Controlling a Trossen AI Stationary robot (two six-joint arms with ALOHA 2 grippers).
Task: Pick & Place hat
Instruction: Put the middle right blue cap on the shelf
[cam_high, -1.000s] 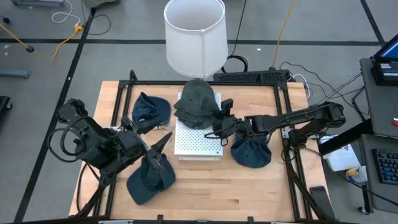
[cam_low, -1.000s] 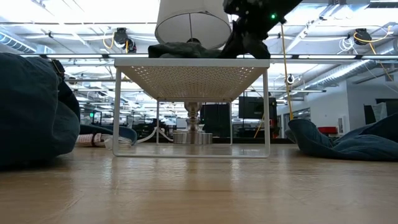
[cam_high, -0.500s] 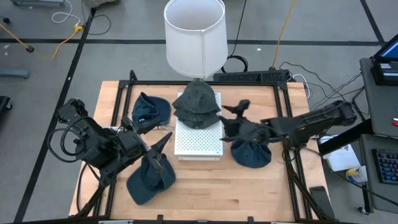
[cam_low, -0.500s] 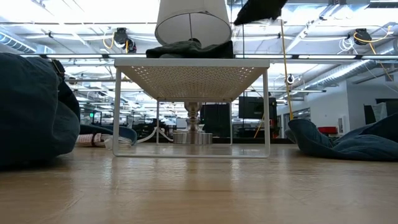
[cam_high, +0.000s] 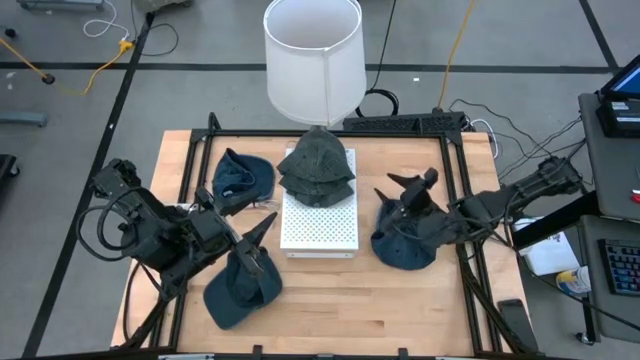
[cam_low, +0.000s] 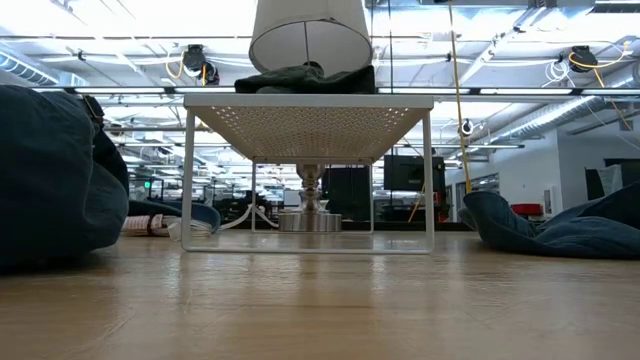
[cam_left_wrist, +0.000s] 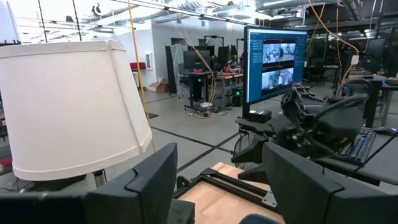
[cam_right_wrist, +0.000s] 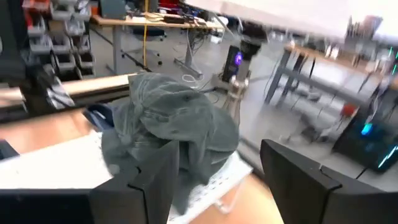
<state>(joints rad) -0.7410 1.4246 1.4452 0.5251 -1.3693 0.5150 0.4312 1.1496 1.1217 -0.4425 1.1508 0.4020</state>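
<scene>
Dark green hats (cam_high: 317, 165) lie piled on the far end of a white perforated rack (cam_high: 320, 225); the low view shows the hat pile (cam_low: 305, 78) on the rack's top, and it also shows in the right wrist view (cam_right_wrist: 168, 134). My right gripper (cam_high: 412, 182) hangs open to the right of the rack, above a blue hat (cam_high: 403, 245) lying on the table, and touches nothing. My left gripper (cam_high: 252, 215) stands open at the rack's left, between two more blue hats (cam_high: 242, 177) (cam_high: 240, 285).
A white lampshade (cam_high: 313, 55) stands just beyond the table's far edge, behind the rack. Black frame rails (cam_high: 455, 180) run along the table's left and right sides. Bare wood (cam_high: 340, 300) lies in front of the rack.
My right gripper has opened and let go of the green hat, which stays on the rack's pile. The gripper has drawn back toward the table's right edge and risen out of the low view.
</scene>
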